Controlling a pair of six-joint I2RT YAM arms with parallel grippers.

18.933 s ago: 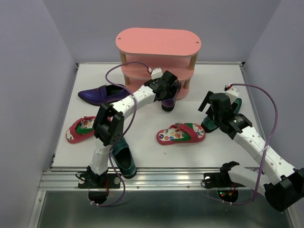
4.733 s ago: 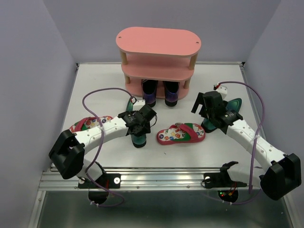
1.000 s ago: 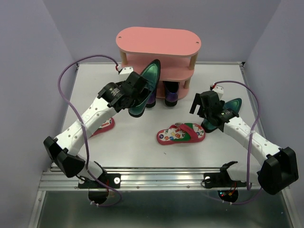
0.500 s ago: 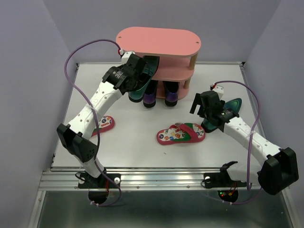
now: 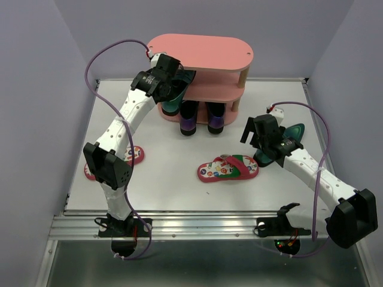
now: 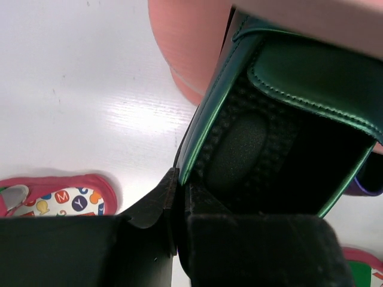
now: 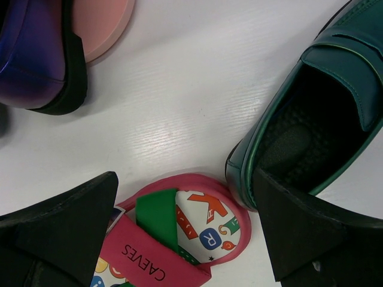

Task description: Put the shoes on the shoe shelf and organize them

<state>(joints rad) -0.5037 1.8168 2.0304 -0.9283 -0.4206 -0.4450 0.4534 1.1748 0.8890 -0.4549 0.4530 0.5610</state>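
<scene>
The left arm [image 5: 122, 128] is raised from its base, bent at the elbow on the left, and stretched far forward with the wrist lifted high. The left claw [image 5: 169, 85] is clamped, and the side wall at the heel of a dark-green loafer [image 6: 269, 119] is pinched between its fingers [image 6: 90, 251]. The right arm [image 5: 311, 173] is folded out to the right at the elbow, with the forearm reached back inward and forward. The right claw [image 7: 185, 221] is pointed downward and is spread wide, its two dark fingers [image 7: 60, 233] set well apart.
</scene>
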